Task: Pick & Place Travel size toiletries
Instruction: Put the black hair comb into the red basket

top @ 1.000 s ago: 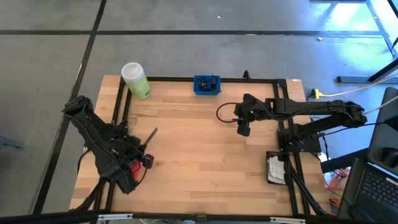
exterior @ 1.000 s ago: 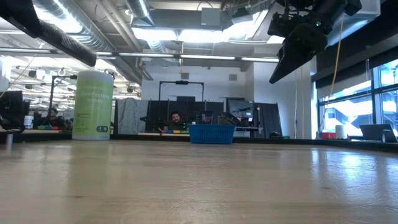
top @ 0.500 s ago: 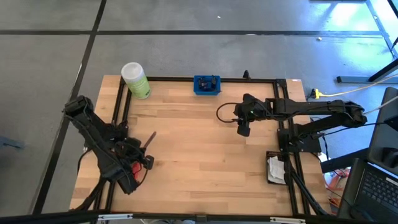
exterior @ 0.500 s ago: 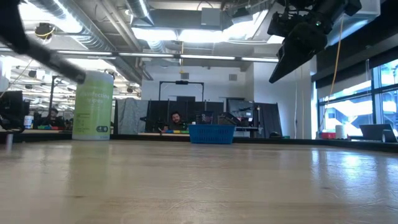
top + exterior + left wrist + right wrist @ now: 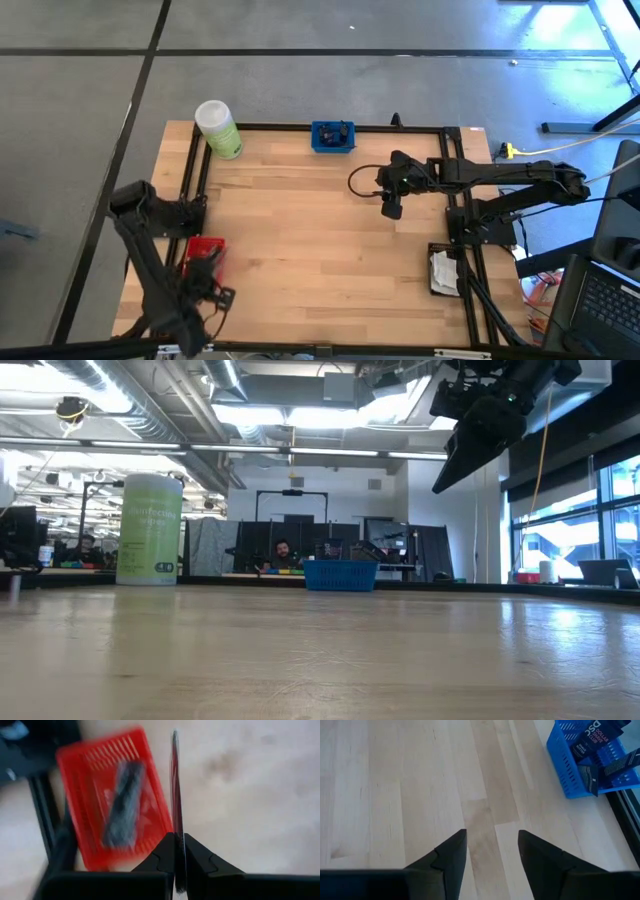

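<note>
My left gripper is shut on a thin dark toiletry item, which shows edge-on. In the high view this gripper is by the near side of the red tray. A dark grey tube lies flat in that red tray. My right gripper is open and holds nothing. It hangs above the table's right half and shows high up in the low view. Dark packets stand in the blue tray. My left gripper pinches the thin dark item at its near end between its two fingers. The item runs straight out ahead of the fingers and shows only as a narrow edge. It is lifted clear above the table, beside the red tray.
A big light-green bottle stands at the far left corner and shows in the low view too. The blue tray sits at the far edge. A black tray with white sachets sits off the right rail. A person sits in the room behind.
My left arm has swung back toward the table's near left corner, still shut on the thin dark item. This has uncovered the red tray. The arm has also left the low view.
</note>
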You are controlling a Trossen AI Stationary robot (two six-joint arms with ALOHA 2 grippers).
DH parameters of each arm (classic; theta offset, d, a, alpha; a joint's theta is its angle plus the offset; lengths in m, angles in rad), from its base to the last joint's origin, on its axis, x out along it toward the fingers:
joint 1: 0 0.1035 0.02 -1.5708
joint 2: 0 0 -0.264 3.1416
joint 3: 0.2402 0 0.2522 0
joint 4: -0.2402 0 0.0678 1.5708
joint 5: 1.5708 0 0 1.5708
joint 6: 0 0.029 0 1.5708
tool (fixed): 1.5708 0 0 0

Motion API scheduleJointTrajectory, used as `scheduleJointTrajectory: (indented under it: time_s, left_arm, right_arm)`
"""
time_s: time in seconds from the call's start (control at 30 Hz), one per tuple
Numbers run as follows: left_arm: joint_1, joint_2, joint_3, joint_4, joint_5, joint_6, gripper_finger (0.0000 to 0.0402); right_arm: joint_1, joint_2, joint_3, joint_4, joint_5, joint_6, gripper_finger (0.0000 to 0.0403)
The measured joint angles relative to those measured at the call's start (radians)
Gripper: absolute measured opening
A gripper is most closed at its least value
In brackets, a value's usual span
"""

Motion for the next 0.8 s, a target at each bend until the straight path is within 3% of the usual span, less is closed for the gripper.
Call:
scheduleJointTrajectory:
  time_s: [0.2, 0.33, 0.8]
  left_arm:
    - [-0.028, 0.086, 0.134, 0.005, 0.045, 0.002, 0.0009]
    - [-0.03, 0.11, 0.131, 0.002, 0.12, 0.0, 0.0008]
    - [-0.022, 0.122, 0.102, 0.004, 0.165, 0.004, 0.0008]
  right_arm:
    - [0.0, 0.0, 0.0, 0.0, 0.0, 0.006, 0.0172]
    - [0.0, 0.0, 0.0, 0.0, -0.003, 0.021, 0.0167]
    - [0.0, 0.0, 0.0, 0.0, -0.052, 0.038, 0.0155]
